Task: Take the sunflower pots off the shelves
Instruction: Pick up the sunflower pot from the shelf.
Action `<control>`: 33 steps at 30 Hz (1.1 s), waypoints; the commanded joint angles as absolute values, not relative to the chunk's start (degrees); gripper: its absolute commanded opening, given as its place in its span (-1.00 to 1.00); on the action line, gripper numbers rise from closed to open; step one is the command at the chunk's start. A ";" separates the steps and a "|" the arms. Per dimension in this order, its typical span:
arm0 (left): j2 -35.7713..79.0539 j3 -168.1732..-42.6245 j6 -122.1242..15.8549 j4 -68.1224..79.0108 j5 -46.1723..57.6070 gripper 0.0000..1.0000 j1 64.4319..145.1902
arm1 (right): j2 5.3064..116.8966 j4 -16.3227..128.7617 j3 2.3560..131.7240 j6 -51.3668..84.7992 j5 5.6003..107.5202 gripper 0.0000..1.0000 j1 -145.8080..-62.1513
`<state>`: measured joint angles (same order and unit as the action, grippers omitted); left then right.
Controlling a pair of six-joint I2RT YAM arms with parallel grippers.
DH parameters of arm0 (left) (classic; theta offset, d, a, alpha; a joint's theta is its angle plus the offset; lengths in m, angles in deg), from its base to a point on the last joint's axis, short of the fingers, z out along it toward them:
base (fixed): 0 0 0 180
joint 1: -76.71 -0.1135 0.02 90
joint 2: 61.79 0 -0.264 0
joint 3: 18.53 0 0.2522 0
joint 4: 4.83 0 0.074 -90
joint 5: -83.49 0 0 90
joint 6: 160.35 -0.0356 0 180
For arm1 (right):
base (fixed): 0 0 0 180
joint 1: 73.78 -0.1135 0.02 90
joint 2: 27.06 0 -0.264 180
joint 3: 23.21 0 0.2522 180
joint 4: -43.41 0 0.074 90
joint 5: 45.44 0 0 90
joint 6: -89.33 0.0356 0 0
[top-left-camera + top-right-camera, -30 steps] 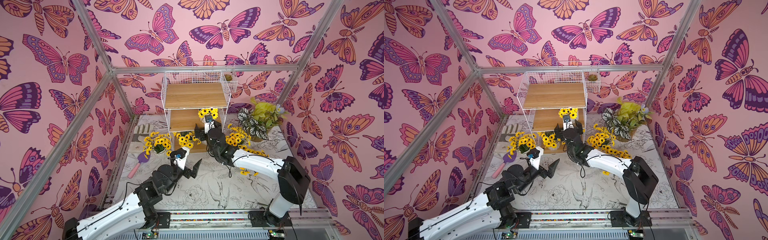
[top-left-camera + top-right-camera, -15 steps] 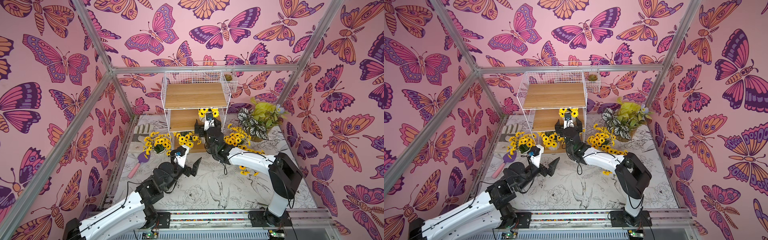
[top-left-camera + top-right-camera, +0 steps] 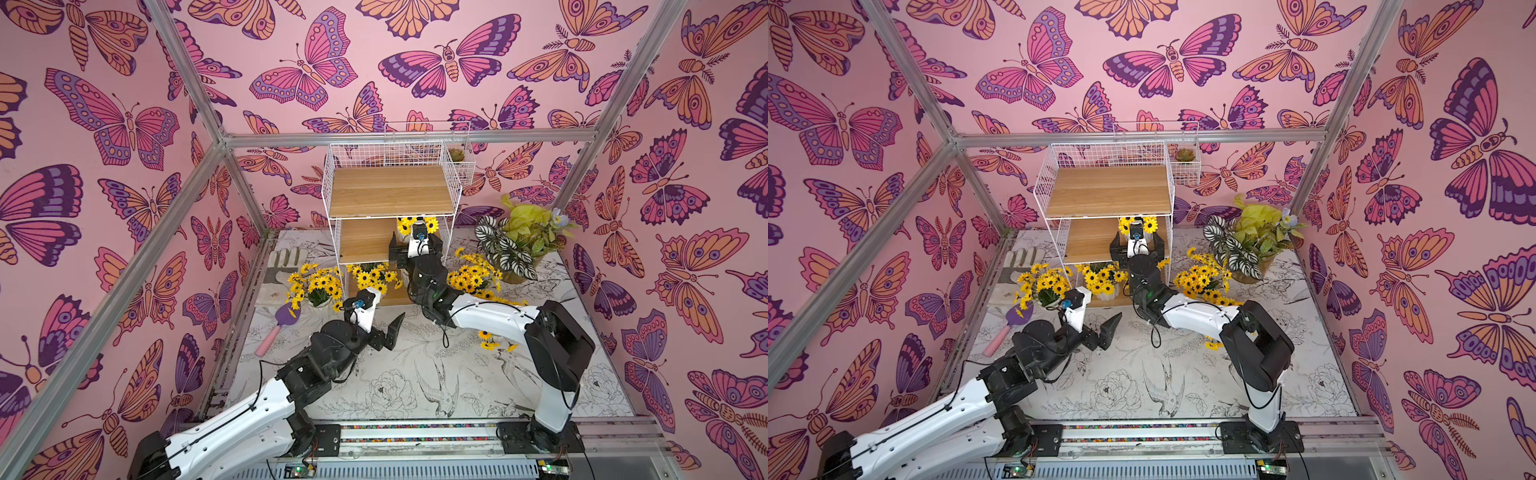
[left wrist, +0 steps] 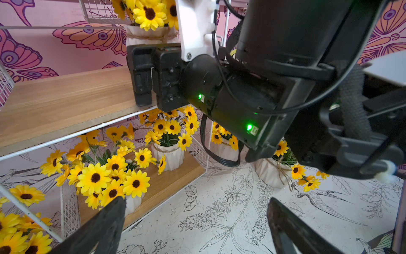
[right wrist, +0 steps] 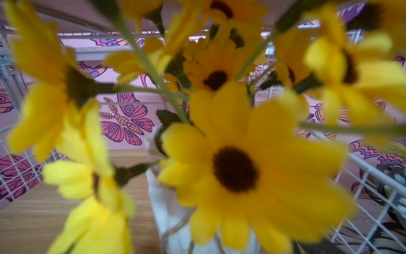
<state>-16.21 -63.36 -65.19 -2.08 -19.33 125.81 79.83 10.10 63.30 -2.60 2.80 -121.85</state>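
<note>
Right wrist view fills with blurred blooms: the right gripper (image 3: pixel 414 243), jaws spread wide, faces a sunflower pot (image 5: pixel 175 211) on the middle board of the shelves (image 3: pixel 390 189). Best practice: clamp low on the white body, below the stems, then draw straight out. The left gripper (image 4: pixel 197 228) hangs apart, empty.

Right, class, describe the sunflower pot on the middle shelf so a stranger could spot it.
Find the tall white wire shelves at the back. On the middle board, at its right end, stands one sunflower pot; the other sunflower pots sit lower, on the bottom board or the table.
</note>
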 commanded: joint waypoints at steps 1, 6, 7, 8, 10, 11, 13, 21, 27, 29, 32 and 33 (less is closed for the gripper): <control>-16.29 -63.37 -64.64 -3.99 -18.07 1.00 125.32 | 82.70 7.55 65.62 -3.53 2.33 0.98 -120.56; -15.93 -62.79 -63.88 -4.75 -17.29 1.00 124.46 | 84.25 7.78 67.65 -4.75 2.55 0.98 -120.07; -15.82 -62.72 -63.70 -5.00 -17.07 1.00 124.22 | 84.52 7.92 67.98 -4.72 2.62 0.98 -119.88; -15.60 -62.75 -63.52 -5.20 -16.82 1.00 123.99 | 84.72 8.20 68.25 -4.73 2.80 0.98 -119.89; -15.36 -62.86 -63.58 -5.48 -16.53 1.00 123.78 | 85.25 8.42 68.83 -4.88 2.90 0.98 -119.72; -15.15 -63.01 -63.59 -5.43 -16.61 1.00 123.69 | 85.56 8.26 68.95 -4.84 2.99 0.98 -119.60; -14.92 -63.07 -63.59 -5.61 -16.61 1.00 123.49 | 85.99 7.67 69.04 -4.46 3.09 0.98 -119.45; -14.19 -62.79 -63.03 -5.77 -16.04 1.00 123.12 | 89.35 7.05 72.16 -4.00 3.98 0.98 -119.22; -14.28 -62.61 -62.88 -5.83 -15.98 1.00 122.95 | 91.32 8.56 75.63 -6.04 3.94 0.98 -119.07; -14.19 -62.53 -62.76 -5.90 -15.83 1.00 122.85 | 91.31 8.82 75.60 -6.13 3.53 0.98 -119.12; -13.94 -62.53 -62.67 -6.03 -15.74 1.00 122.76 | 91.87 9.33 75.80 -6.29 2.94 0.98 -118.91; -13.95 -62.53 -62.71 -6.06 -15.74 1.00 122.77 | 92.20 9.40 75.92 -6.29 2.30 1.00 -118.87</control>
